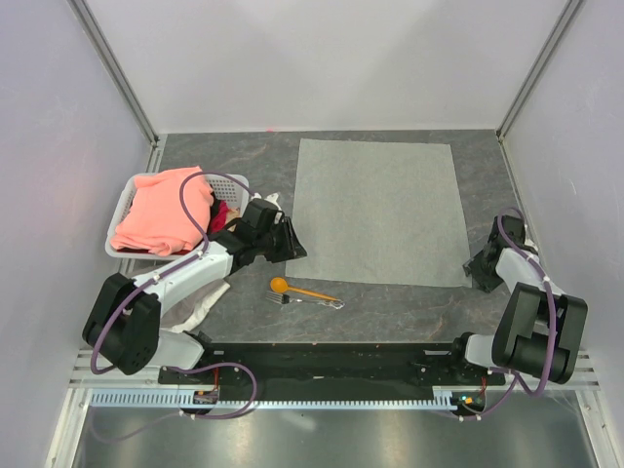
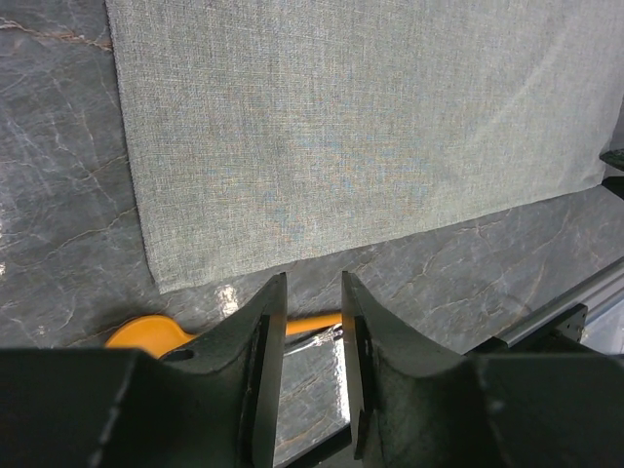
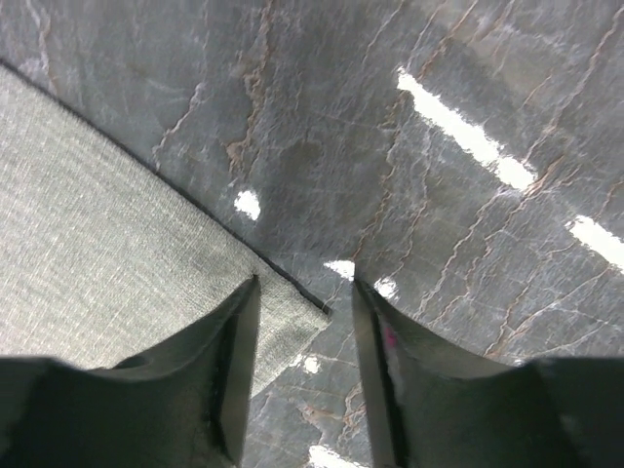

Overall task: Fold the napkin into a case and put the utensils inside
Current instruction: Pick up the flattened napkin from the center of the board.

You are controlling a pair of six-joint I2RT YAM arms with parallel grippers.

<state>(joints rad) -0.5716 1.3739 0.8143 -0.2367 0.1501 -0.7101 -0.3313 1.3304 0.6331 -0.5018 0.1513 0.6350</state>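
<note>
On the dark, veined stone-look table [image 1: 390,314], the napkin [image 1: 380,210] lies spread flat as a plain light grey square of thin woven cloth, its weave showing finely in the left wrist view [image 2: 361,127]. Just in front of its near left corner lie the utensils: a small orange plastic spoon [image 1: 292,289] with a round bowl and thin handle, and a slim silvery fork [image 1: 314,302] touching it.

From the left wrist, the fingers cover most of the spoon [image 2: 146,332], and only a bit of the fork shows between them. A white perforated basket [image 1: 125,210] at the left holds a salmon-pink cloth [image 1: 166,210].

The left gripper [image 1: 295,249] hovers beside the napkin's left edge, jaws apart and holding nothing. The right gripper [image 3: 304,288] points down at the near right corner, jaws apart with the corner's tip lying between them, unclamped.
</note>
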